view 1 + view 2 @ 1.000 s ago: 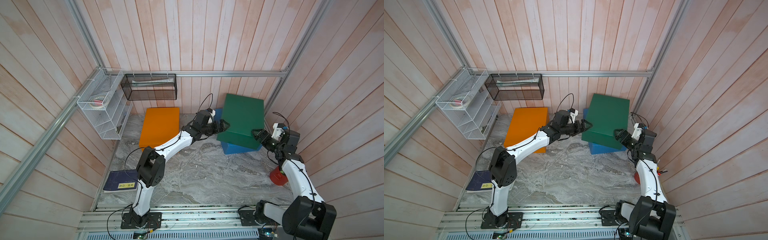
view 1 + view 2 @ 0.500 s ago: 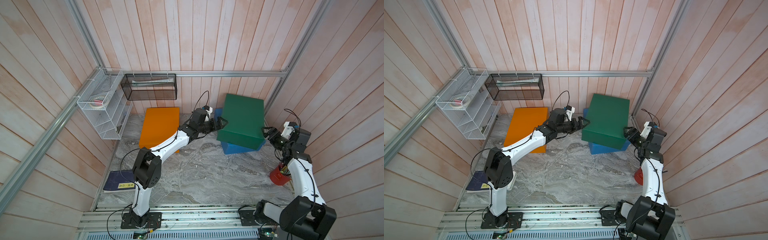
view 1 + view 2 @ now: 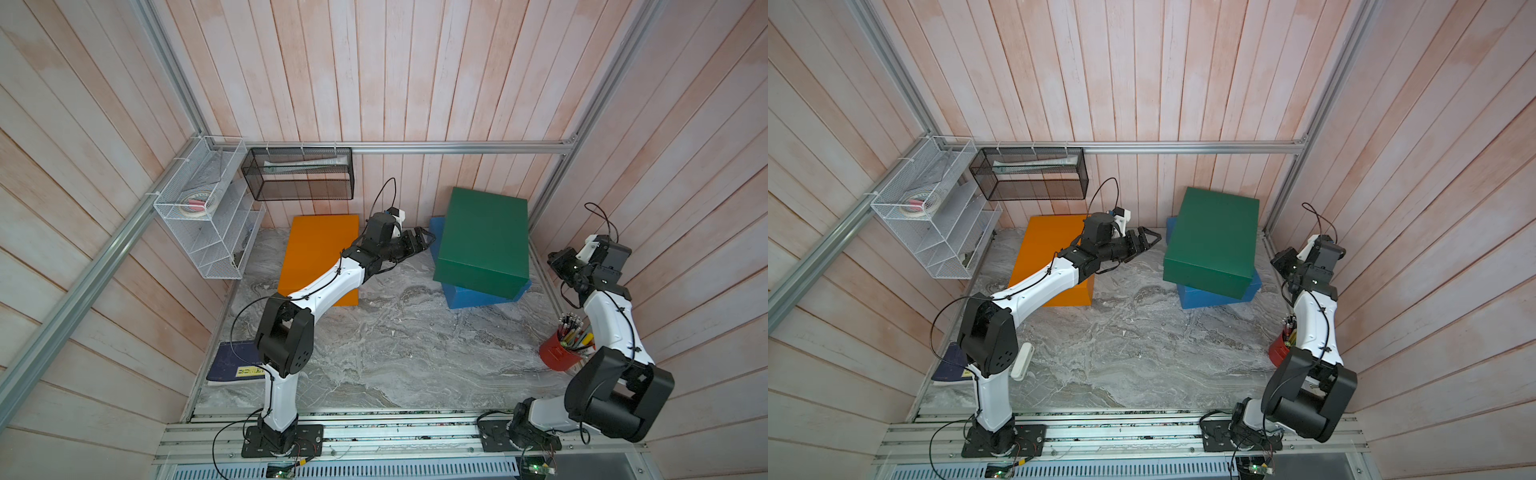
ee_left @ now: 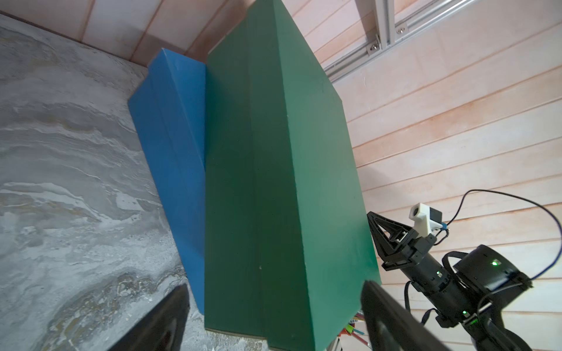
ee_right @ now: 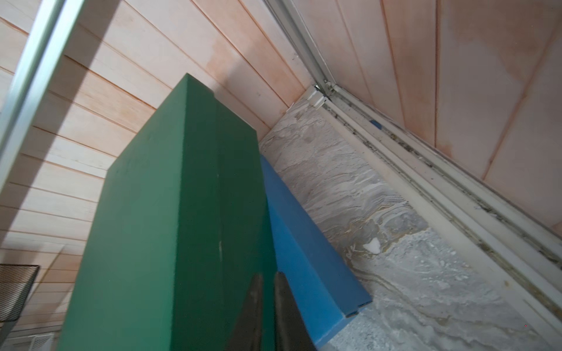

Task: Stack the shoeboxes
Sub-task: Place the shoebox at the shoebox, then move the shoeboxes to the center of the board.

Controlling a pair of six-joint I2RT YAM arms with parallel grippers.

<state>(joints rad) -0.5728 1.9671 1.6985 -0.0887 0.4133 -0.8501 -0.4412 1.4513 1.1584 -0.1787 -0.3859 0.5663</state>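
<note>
Beneath the green shoebox, the blue shoebox lies turned at another angle, so the green one overhangs its corners. We judge that a sideways nudge could slide it off. Our left end effector hangs wide and empty just beside the green shoebox, while the right end effector, pinched narrow and empty, waits near its opposite side. The orange shoebox lies well apart from it on the desk, and setting it atop so crooked a pair could topple everything.
</note>
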